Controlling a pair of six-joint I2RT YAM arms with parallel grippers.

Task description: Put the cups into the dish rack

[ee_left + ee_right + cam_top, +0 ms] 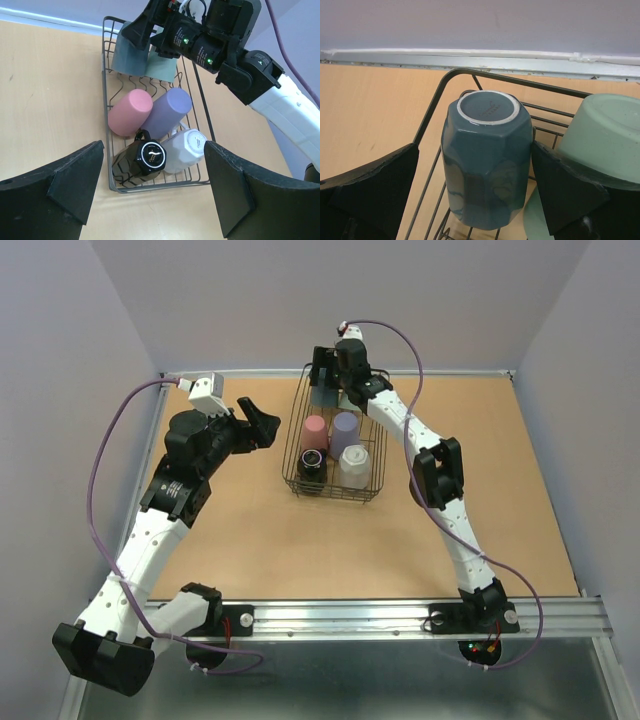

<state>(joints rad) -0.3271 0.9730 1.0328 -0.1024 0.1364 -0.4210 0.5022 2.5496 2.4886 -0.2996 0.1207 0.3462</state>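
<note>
Left wrist view: counted all six cups [130,112] in the dish rack [106,100]; apparently only withdrawal left. Found right hand [475,150] open about the grey-blue cup [487,180], left hand [258,420] wide, empty.

A robotics lab test cell: a bare brown worktop [250,550] boxed by plain pale walls [420,290], with the left arm [150,540] and right arm [455,530] bolted to an aluminium rail [340,616] at its near edge.

Cups [314,430] inside black wire dish rack [340,495]
</note>
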